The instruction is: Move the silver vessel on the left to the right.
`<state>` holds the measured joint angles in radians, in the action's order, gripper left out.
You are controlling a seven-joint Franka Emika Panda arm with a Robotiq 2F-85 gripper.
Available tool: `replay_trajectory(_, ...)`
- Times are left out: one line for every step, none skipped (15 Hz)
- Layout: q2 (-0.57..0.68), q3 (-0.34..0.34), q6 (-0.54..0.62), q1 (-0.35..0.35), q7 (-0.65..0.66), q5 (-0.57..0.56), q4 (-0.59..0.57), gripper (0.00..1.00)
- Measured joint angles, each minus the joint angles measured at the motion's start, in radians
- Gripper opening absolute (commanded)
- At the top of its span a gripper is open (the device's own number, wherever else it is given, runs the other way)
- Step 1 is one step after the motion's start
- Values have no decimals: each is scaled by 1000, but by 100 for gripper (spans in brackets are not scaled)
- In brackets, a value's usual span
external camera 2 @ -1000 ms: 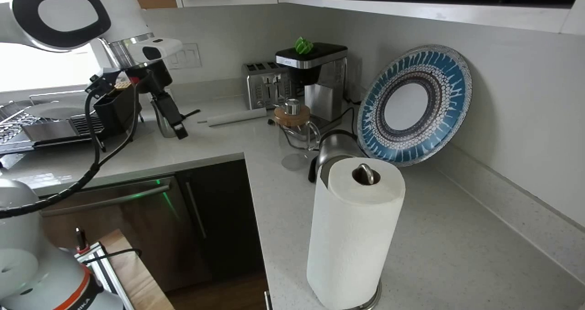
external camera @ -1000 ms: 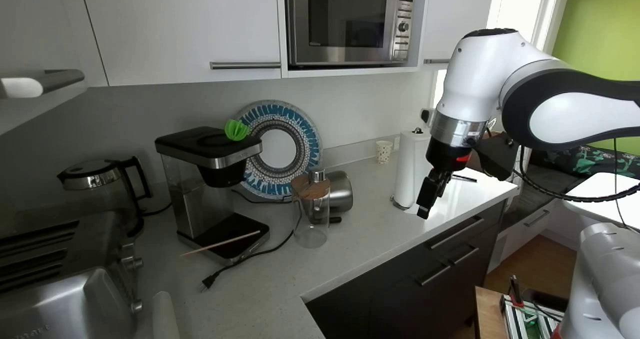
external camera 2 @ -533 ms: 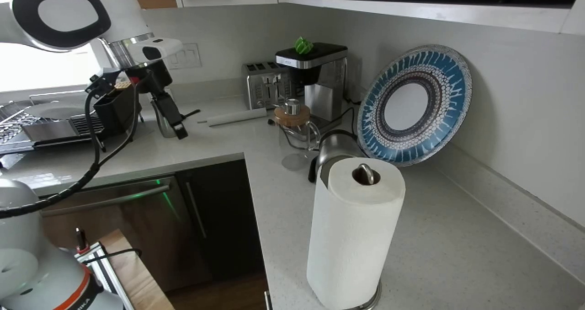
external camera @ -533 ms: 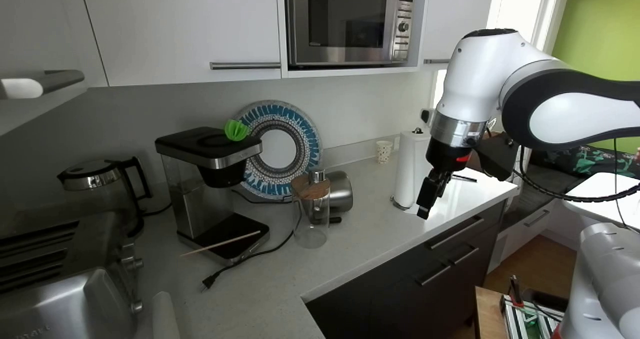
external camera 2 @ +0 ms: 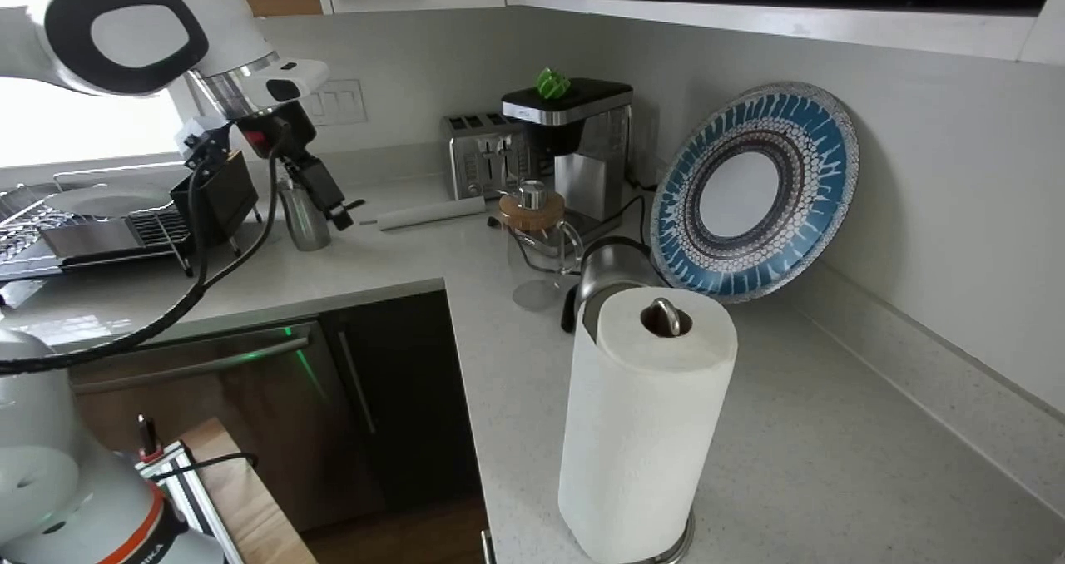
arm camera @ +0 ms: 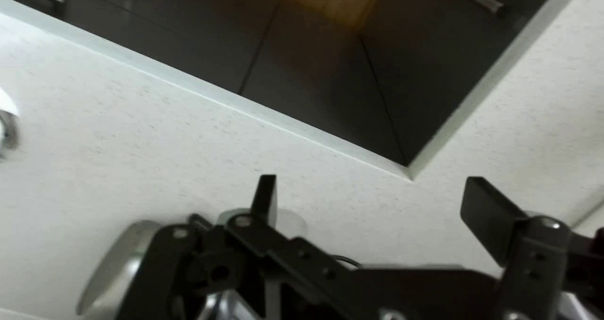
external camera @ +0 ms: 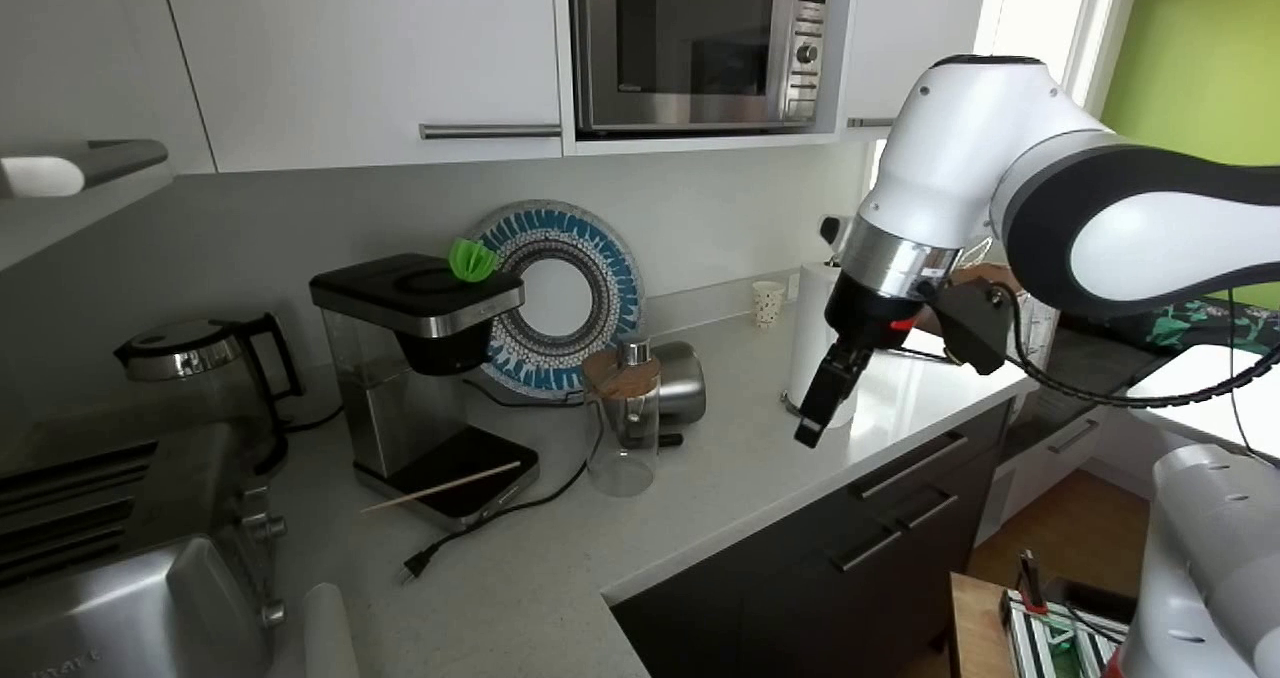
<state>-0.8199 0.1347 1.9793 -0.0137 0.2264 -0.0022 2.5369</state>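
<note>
The silver vessel [external camera 2: 306, 221], a plain metal cylinder taller than wide, stands on the far counter in an exterior view. Its top is partly hidden behind my gripper [external camera 2: 343, 215], whose fingers show just right of it there. The gripper also hangs in the air above the counter, in front of the paper towel roll, in an exterior view [external camera: 808, 438]. In the wrist view the gripper [arm camera: 373, 188] is open wide, with only bare countertop between its fingers [arm camera: 265, 195]. The silver vessel does not show in the wrist view.
A glass jug with wooden lid [external camera: 625, 373] stands beside a dark-handled metal jug [external camera: 684, 383]. The coffee machine [external camera: 420, 298], round plate [external camera 2: 691, 215], paper towel roll [external camera 2: 649, 431], toaster [external camera 2: 482, 160] and dish rack [external camera 2: 91, 235] stand around. The counter edge [arm camera: 302, 133] makes an inner corner.
The arm stood still, then in the last half second the gripper moved left in one exterior picture and slightly right in the other, uncovering more of the silver vessel. The objects have not moved.
</note>
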Motion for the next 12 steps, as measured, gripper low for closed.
replay_trajectory(30, 18, 55, 37, 0, 41, -4, 100)
replay_trajectory(66, 39, 103, 75, 0, 81, -13, 100)
replay_trajectory(109, 59, 150, 112, 0, 117, -25, 100)
replay_trajectory(154, 77, 203, 147, -3, 147, -40, 100)
replay_trajectory(205, 88, 259, 180, -13, 170, -61, 100)
replay_trajectory(257, 92, 307, 209, -31, 192, -88, 100)
replay_trajectory(301, 92, 332, 229, -46, 206, -116, 100)
replay_trajectory(336, 90, 339, 237, -55, 212, -140, 100)
replay_trajectory(359, 88, 340, 237, -61, 213, -157, 100)
replay_trajectory(370, 85, 340, 237, -67, 214, -166, 100)
replay_trajectory(374, 85, 340, 237, -68, 214, -170, 100)
replay_trajectory(374, 84, 340, 235, -64, 214, -170, 100)
